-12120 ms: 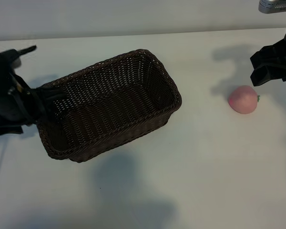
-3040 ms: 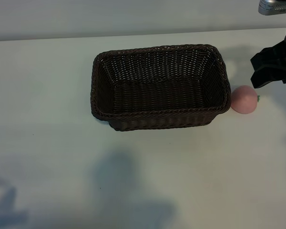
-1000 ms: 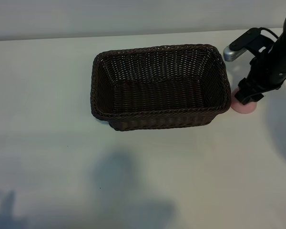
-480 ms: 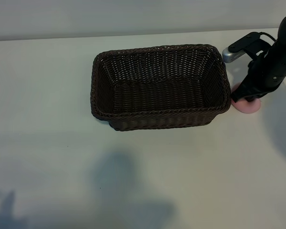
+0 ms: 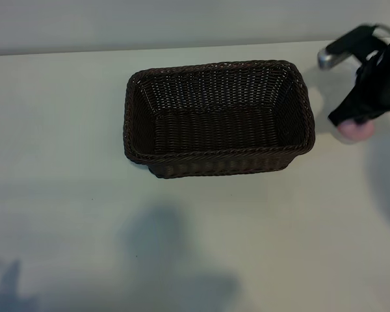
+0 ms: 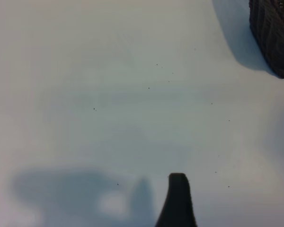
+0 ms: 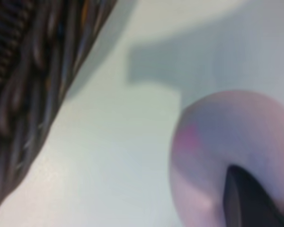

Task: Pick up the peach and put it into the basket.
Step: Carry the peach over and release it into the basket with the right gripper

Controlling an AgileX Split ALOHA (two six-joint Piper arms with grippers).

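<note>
Peach (image 5: 355, 130) gripped by right gripper (image 5: 352, 122) beside basket (image 5: 218, 118).

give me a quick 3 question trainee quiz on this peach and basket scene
1. True or false: the peach lies inside the basket.
2. Which gripper is at the peach?
A. left
B. right
3. Fill in: in the exterior view the peach is to the ___ of the basket.

Key:
1. False, it is outside, beside the basket.
2. B, the right gripper, fingers shut on it.
3. right
</note>
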